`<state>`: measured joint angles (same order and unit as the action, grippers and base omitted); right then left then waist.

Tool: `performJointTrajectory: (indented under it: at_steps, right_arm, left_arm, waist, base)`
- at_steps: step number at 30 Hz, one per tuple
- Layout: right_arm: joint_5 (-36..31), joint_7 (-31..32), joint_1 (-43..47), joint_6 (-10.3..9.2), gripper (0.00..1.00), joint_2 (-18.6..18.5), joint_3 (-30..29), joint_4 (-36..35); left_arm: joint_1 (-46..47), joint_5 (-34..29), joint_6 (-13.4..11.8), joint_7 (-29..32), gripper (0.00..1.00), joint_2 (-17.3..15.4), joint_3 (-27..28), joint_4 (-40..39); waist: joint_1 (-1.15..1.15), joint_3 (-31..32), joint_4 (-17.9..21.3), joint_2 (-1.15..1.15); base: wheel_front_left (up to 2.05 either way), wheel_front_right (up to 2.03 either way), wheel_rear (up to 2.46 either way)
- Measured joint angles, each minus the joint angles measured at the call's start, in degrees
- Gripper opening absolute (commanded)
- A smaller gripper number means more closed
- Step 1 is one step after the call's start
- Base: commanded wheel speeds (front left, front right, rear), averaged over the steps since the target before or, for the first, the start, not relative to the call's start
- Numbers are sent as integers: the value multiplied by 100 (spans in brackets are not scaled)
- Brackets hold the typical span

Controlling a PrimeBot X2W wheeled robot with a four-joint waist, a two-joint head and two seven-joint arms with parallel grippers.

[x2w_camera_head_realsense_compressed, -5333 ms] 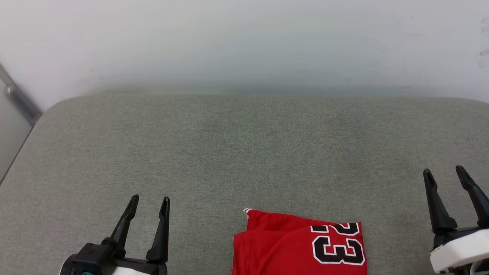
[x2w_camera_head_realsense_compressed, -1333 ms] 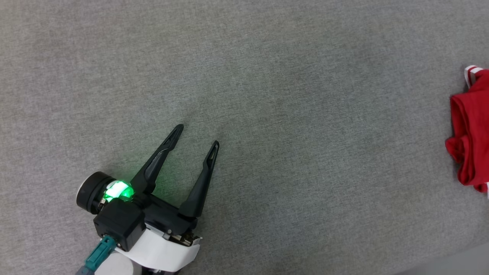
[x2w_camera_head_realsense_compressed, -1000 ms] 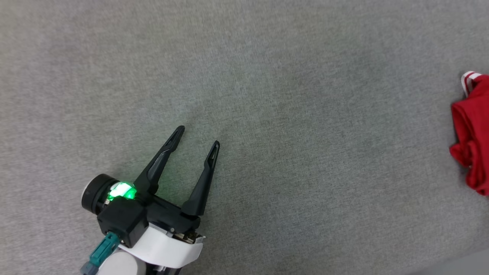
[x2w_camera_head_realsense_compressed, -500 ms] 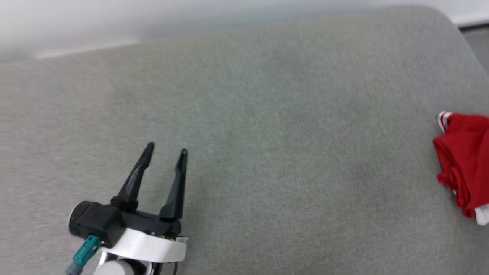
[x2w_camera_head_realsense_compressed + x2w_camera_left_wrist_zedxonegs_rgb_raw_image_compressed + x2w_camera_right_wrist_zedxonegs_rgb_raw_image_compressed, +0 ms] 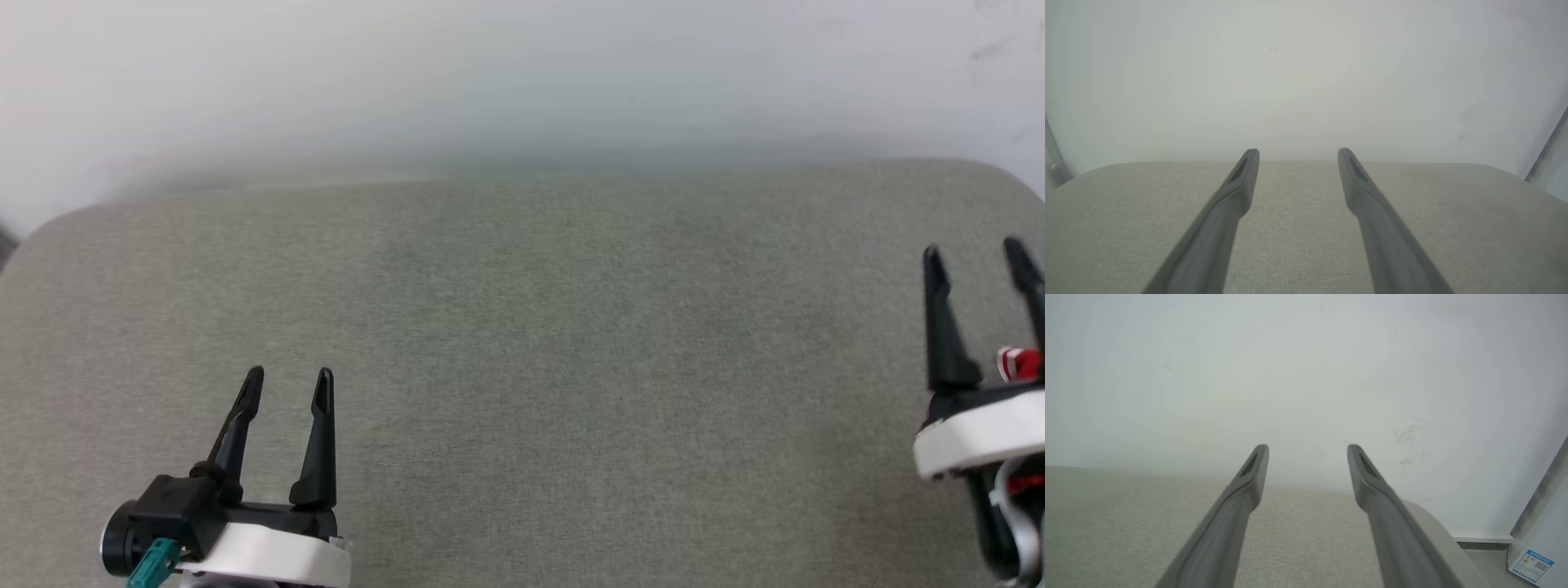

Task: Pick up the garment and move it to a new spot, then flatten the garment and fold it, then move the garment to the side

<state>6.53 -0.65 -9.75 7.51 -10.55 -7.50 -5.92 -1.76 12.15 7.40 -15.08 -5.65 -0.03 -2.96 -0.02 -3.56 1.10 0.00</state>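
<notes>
Of the garment, a small red-and-white striped bit (image 5: pixel 1017 363) peeks out between the fingers of my right gripper (image 5: pixel 973 247) at the far right of the head view; the rest is hidden behind that gripper or out of view. My right gripper is open and empty, its fingers pointing toward the wall, as the right wrist view also shows (image 5: pixel 1307 447). My left gripper (image 5: pixel 290 373) stands open and empty over the grey cushion at the lower left, far from the garment. The left wrist view shows its fingers (image 5: pixel 1297 151) apart with nothing between them.
The grey fabric cushion (image 5: pixel 522 343) spans the head view, with rounded corners and a white wall (image 5: pixel 522 82) right behind it. Past the cushion's right edge stands a pale cabinet with a blue label (image 5: pixel 1531 565).
The head camera has swung up and back to face the wall. The garment, at the front middle 5.3 s ago, now lies at the far right behind my right gripper. The left gripper's fingers still stand wide apart.
</notes>
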Motion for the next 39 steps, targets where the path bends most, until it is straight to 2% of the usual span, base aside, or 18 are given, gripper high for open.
performJointTrajectory:
  at_steps: [5,15,32,39]
  right_arm:
    - [134,-309,534,0,100,389,121,51]
    - [159,-824,1213,0,100,701,243,454]
    - [163,-1091,1227,0,100,753,369,809]
    - [211,-1117,1229,0,100,754,400,825]
  left_arm:
    - [-69,-10,1,1,100,56,30,244]
    - [-164,-90,1,1,100,100,59,600]
    - [-257,-3,1,1,100,70,-92,519]
    - [-272,-65,1,1,100,126,77,487]
  waist:
    - [0,211,-199,0]
    - [0,376,-312,0]
    - [2,397,-244,0]
    - [2,398,-245,0]
  base:
    - [0,0,0]
    - [0,0,0]
    - [0,0,0]
    - [0,0,0]
